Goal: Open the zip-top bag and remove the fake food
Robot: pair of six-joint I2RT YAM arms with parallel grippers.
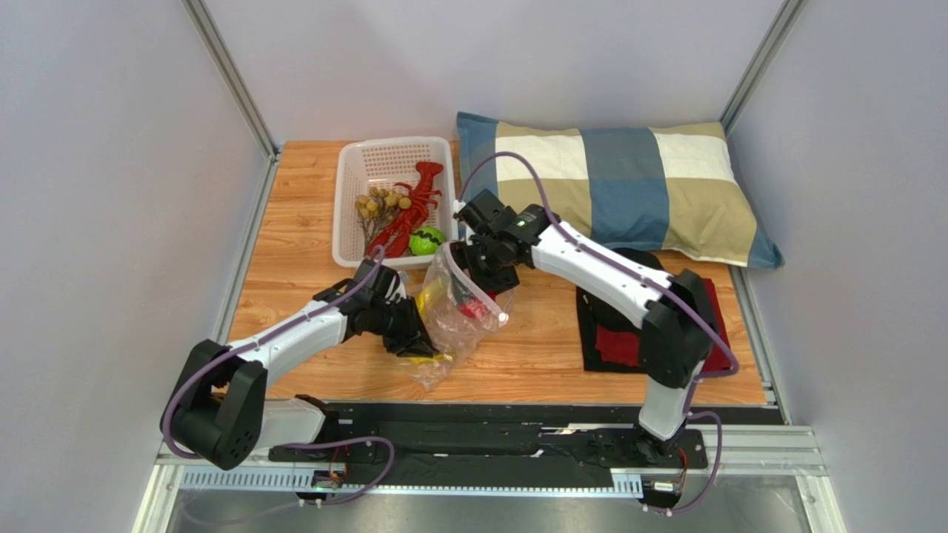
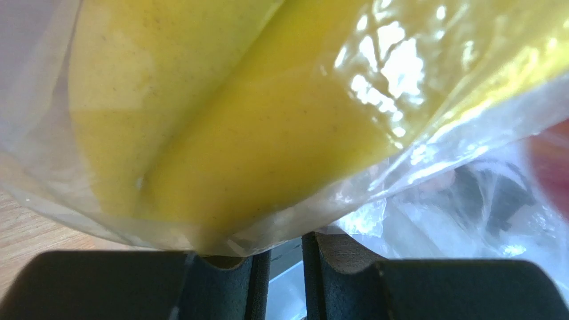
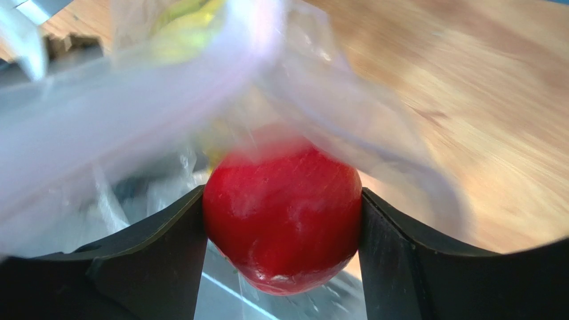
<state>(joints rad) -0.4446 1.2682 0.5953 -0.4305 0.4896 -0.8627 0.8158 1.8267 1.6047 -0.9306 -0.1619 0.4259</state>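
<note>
two grippers engaged: right gripper (image 3: 284, 223) pinches red round fruit (image 3: 280, 200) inside zip-top bag (image 1: 462, 322) on wooden table (image 1: 300, 239); left gripper (image 2: 286, 267) clamps film under banana bunch (image 2: 254, 133). fruit likely light, slick; bag flimsy, grip its edge.

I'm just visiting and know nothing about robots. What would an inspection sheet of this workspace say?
Surface: wooden table.
Job's things: bag lifted between the arms, banana and red fruit in it; lobster, green ball and grapes in basket.
Clutter: pillow at back, cloths on right.
Grippers: left tool seemingly shut on bag; right tool shut on red fruit.
Cables: purple cables along both arms.
Surroundings: grey walls.
</note>
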